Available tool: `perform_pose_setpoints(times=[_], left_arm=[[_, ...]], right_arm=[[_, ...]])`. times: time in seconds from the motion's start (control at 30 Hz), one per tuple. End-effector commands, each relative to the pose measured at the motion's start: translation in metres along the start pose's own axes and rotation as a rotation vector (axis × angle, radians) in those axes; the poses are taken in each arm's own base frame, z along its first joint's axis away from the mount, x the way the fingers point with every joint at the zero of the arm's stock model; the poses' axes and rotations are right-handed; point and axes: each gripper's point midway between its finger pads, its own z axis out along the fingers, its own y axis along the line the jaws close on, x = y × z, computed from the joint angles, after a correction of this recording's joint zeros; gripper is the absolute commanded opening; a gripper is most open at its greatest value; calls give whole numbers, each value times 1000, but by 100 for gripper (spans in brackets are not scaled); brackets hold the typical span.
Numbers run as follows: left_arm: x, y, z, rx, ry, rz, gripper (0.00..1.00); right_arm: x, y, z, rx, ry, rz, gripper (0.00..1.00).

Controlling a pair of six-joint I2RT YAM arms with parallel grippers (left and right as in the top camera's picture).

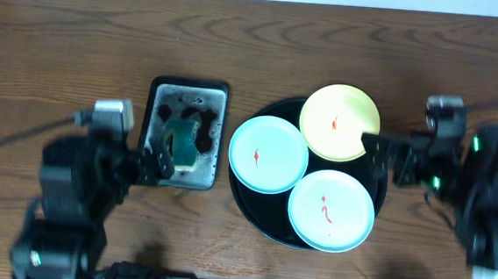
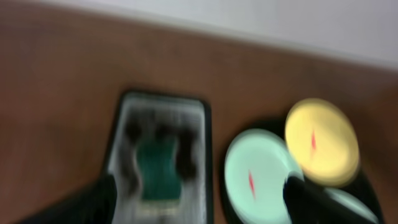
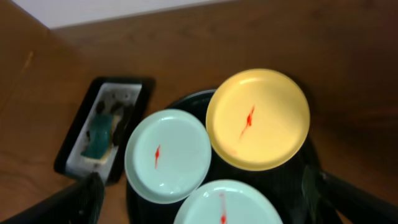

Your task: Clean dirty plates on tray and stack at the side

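Tray (image 1: 249, 208): lg round black, raised rim, matte; sits right of centre on the surface (image 1: 63, 38), toward the near edge.
Plates: 3 small round, smooth, thin rims, each w/ a red smear at centre; all lie flat on the tray, unstacked.
Yellow plate (image 1: 340, 122): far side of tray.
Blue plate A (image 1: 268, 154): left side of tray; its rim meets the yellow one's, touching or overlapping, can't tell.
Blue plate B (image 1: 332, 210): near side of tray; cut off at the bottom of the rt wrist view.
Metal tray (image 1: 215, 155): grey rect., dark rim, stained; near centre of surface, just left of the black tray.
Sponge (image 1: 181, 144): green, lies in the metal tray w/ dark blobs around it.
Left hand (image 1: 149, 166): fingers apart, empty, at the metal tray's near-left corner.
Right hand (image 1: 380, 153): fingers apart, empty, over the tray's rt rim.
Hard to see: left wrist view all blurred; both arms smeared overhead.
Surface: brown wood grain.
Room: white wall along the far edge.
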Motion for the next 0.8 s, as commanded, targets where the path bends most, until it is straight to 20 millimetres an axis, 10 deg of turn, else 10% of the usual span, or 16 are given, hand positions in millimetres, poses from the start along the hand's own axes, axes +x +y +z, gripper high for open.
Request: perform_pose_setpoints(times=[0.0, 0.43, 0.77], left_arm=[[-6, -7, 9, 12, 137, -30, 86], [63, 16, 73, -80, 594, -170, 84], [117, 68, 141, -334, 800, -150, 78]], right_arm=[[-14, 2, 18, -21, 86, 39, 99], [54, 28, 98, -184, 498, 98, 99], [96, 33, 139, 13, 616, -50, 63]])
